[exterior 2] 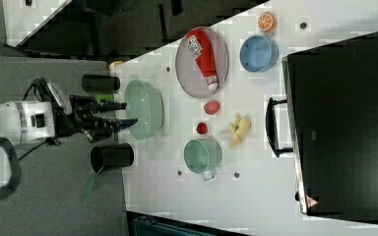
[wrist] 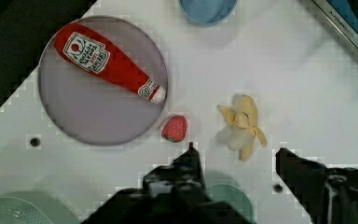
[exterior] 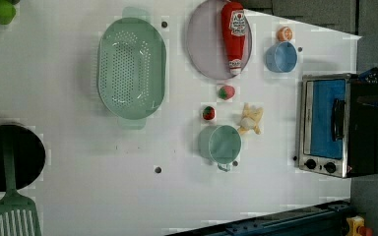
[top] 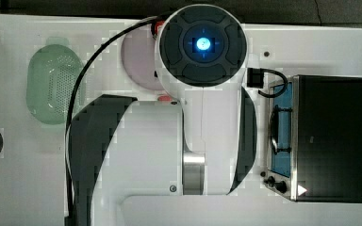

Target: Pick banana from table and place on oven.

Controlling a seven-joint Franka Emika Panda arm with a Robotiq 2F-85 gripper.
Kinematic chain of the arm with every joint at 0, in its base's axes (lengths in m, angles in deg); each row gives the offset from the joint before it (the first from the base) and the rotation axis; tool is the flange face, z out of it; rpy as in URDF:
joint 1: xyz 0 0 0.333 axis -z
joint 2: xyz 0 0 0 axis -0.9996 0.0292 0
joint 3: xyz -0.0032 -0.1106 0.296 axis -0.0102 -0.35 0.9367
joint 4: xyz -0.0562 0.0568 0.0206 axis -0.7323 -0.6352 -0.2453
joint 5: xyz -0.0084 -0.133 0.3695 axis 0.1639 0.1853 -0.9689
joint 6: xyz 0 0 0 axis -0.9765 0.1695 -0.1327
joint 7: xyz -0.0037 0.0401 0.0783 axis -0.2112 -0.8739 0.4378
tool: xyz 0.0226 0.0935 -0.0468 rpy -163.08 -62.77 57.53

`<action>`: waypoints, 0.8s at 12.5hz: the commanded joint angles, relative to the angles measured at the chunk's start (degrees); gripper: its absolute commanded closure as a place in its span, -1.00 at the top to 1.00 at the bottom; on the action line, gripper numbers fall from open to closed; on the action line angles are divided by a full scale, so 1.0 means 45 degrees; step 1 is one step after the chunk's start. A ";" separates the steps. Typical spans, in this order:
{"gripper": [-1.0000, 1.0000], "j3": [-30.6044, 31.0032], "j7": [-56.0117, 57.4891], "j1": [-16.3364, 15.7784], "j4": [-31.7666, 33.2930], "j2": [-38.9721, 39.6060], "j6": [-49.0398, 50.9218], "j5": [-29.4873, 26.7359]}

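With the hand [wrist: 235, 161] open and empty above the worktop [wrist: 307, 93], the approach step applied: the banana [wrist: 242, 125] lay at frame centre-right, requiring descent to straddle it before transfer to the oven [exterior 2: 344, 123].

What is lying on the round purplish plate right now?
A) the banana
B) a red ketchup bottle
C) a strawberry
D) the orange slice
B: the red ketchup bottle lies across the plate, while the banana sits on the bare white table beside a strawberry.
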 commanded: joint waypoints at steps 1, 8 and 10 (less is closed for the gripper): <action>0.59 -0.0520 0.0365 0.0347 0.2671 -0.4891 0.1785 -0.0002; 1.00 -0.0495 0.0366 0.0343 0.3428 -0.4171 0.1459 -0.0002; 1.00 -0.0504 0.0372 0.0344 0.4055 -0.3447 0.0224 -0.0002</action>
